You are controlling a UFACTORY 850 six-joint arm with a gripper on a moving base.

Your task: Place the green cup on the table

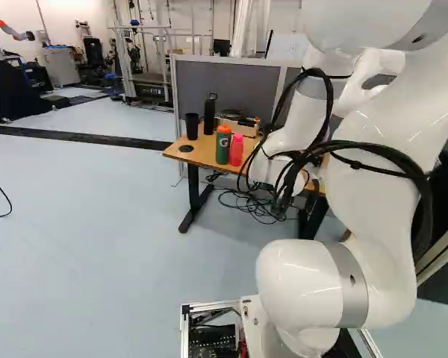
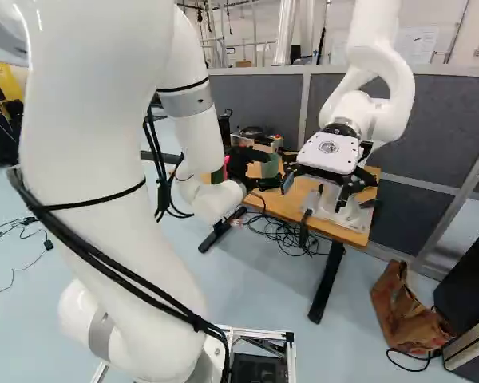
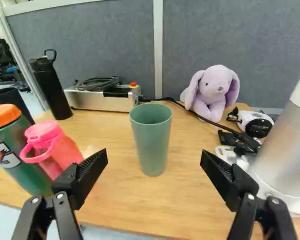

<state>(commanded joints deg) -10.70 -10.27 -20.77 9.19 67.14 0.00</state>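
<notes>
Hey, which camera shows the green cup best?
The wrist view: it shows the green cup whole, upright on the table, ahead of the open pincer. The right base view shows it small and partly hidden. In the left base view I can't make it out.

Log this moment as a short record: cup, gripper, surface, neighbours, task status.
cup: green cup, upright, nothing visible inside from this angle
surface: wooden table
gripper: black gripper, open, its fingers clear of the cup
cup versus gripper: ahead of the gap between the fingers
one side of cup: pink bottle, green bottle with orange lid
other side: base of another robot
farther back: black bottle, metal box, plush rabbit
status: cup stands on the table, ungripped
</notes>
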